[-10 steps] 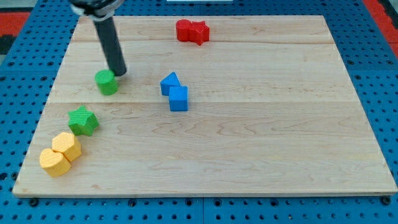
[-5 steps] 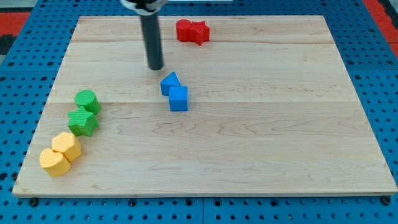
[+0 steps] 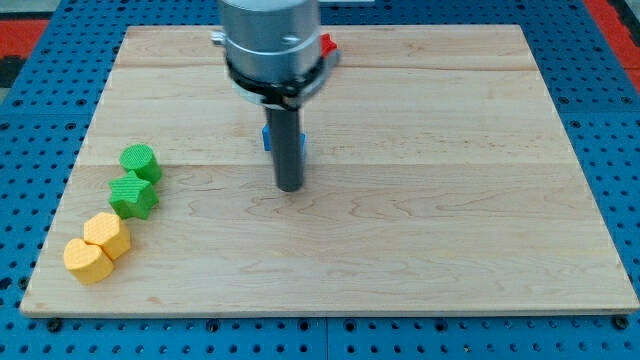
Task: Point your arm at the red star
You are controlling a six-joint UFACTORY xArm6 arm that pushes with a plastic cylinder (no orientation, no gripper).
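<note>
My tip (image 3: 289, 186) rests near the middle of the wooden board (image 3: 450, 200), just below the two blue blocks (image 3: 267, 141), which the rod mostly hides. The red star (image 3: 326, 45) is near the view's top, almost wholly hidden behind the arm's grey body; only a red sliver shows at the body's right edge. The tip is well below the red star, apart from it.
A green cylinder (image 3: 139, 160) and a green star (image 3: 133, 195) sit together at the view's left. Two yellow blocks (image 3: 96, 247) lie below them near the board's lower left corner. A blue pegboard (image 3: 30, 120) surrounds the board.
The rod has moved from beside the green cylinder at the left, pushing it down next to the green star, then swung right and down past the blue blocks. The arm's body now covers the red star.
</note>
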